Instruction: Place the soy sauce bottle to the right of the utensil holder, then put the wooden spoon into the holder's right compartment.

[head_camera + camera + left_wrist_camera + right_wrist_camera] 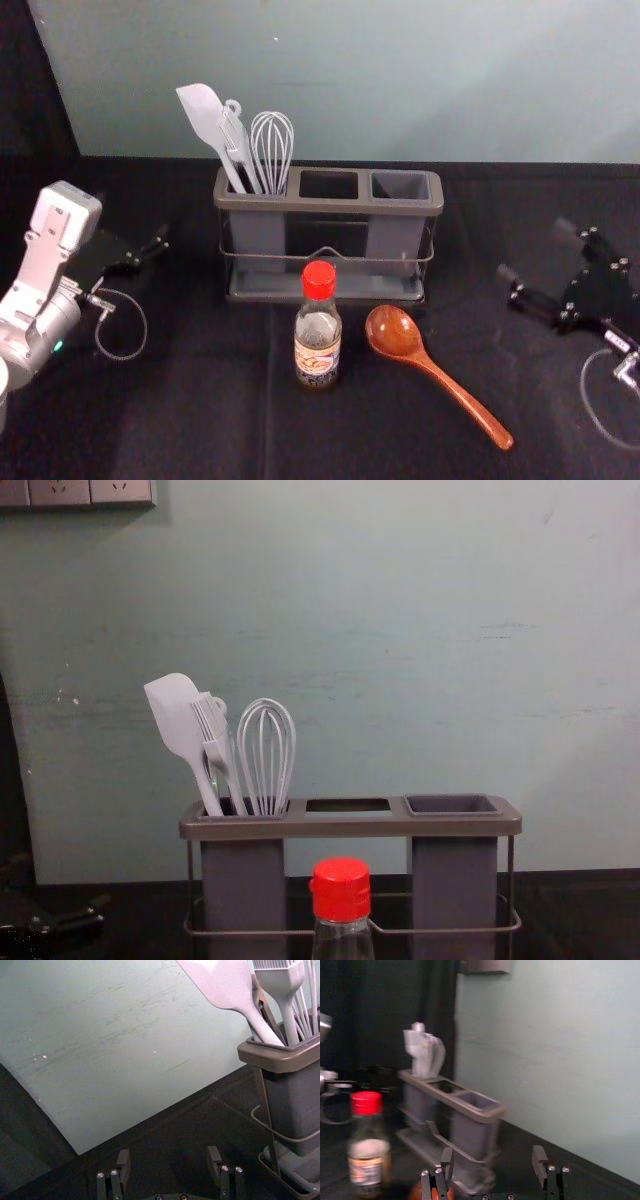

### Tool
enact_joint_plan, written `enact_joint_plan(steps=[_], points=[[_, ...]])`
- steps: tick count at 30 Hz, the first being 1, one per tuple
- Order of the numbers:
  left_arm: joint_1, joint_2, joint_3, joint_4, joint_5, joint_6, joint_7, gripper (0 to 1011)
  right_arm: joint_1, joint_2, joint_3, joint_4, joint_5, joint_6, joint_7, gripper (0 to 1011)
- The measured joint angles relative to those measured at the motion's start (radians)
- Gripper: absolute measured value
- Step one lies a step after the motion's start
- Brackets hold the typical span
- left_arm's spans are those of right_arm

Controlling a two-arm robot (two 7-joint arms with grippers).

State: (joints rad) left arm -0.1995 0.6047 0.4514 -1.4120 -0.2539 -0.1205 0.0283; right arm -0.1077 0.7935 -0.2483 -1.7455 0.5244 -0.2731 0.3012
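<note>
A: We are listing first the bottle: one piece, red cap, printed label. It is standing upright on the dark cloth, in front of the holder, near its middle.

B: We are entering next the spoon: one piece, wooden, reddish brown. It is lying just to the right of the bottle, its bowl pointing toward the holder, its handle slanting toward us and to the right.

A: We are recording the holder as one long rack with three openings. Its left compartment is carrying a pale spatula, a brush and a whisk, all leaning with their heads up. The right compartment is standing open at the top.

B: We are adding two grippers. The right gripper is in motion to the right of the holder and spoon, apart from both; in its own wrist view we are finding the right gripper with its fingers spread wide.

A: The left gripper is resting to the left of the holder, apart from it. We are marking its fingers, too, as standing wide apart in its wrist view.

B: Outermost, we are noting the pale wall rising behind the holder, and a socket panel sitting high on its left.
</note>
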Motion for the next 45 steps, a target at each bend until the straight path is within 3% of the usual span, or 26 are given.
enact_joint_plan(steps=[5, 8, 16, 29, 45], points=[[0.0, 0.0, 0.0, 0.0, 0.0, 0.0, 0.0, 1005, 0.003, 0.013, -0.028, -0.02, 0.052, 0.019, 0.128, 1003], [0.0, 0.0, 0.0, 0.0, 0.0, 0.0, 0.0, 1005, 0.016, 0.009, -0.045, -0.02, 0.058, 0.031, 0.166, 1003], [0.0, 0.0, 0.0, 0.0, 0.0, 0.0, 0.0, 1005, 0.079, -0.034, -0.103, -0.003, 0.07, 0.078, 0.281, 1003], [0.0, 0.0, 0.0, 0.0, 0.0, 0.0, 0.0, 1005, 0.257, -0.153, -0.205, 0.087, 0.028, 0.188, 0.367, 1003], [0.0, 0.0, 0.0, 0.0, 0.0, 0.0, 0.0, 1005, 0.364, -0.221, -0.285, 0.146, -0.014, 0.25, 0.374, 1002]])
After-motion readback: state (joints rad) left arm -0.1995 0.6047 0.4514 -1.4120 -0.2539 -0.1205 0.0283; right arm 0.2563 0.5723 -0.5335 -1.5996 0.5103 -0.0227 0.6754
